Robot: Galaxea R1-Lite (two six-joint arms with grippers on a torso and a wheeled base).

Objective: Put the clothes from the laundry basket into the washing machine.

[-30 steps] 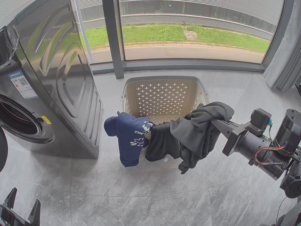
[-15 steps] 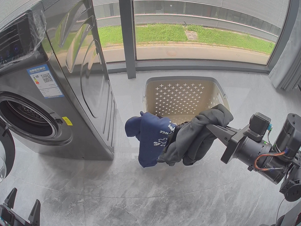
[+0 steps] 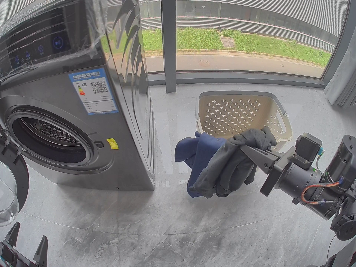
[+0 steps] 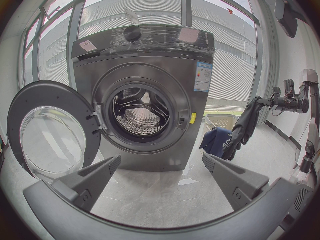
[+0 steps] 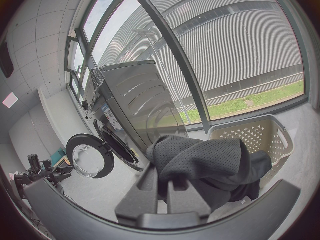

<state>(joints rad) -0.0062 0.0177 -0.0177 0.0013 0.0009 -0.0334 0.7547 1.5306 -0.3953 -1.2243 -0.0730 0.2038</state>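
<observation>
Grey floor tiles lie under the right gripper, clamped on a dark garment beside a blue garment, near the laundry basket; the washing machine drum opens leftward. Left gripper gapes empty.

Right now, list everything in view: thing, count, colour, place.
washing machine: 1, dark grey, on the floor to the robot's left
door: 1, dark rim with clear glass, swung open
laundry basket: 1, beige, on the floor by the window
grey garment: 1, dark grey, hanging from the right gripper
navy garment: 1, navy blue, at the basket's near rim, beside the grey one
window: 1, dark frame, behind the basket
curtain: 1, grey, far right
floor: grey marbled tile
left gripper: 1, dark grey, open, low, facing the drum
right gripper: 1, dark grey, shut on the grey garment
</observation>
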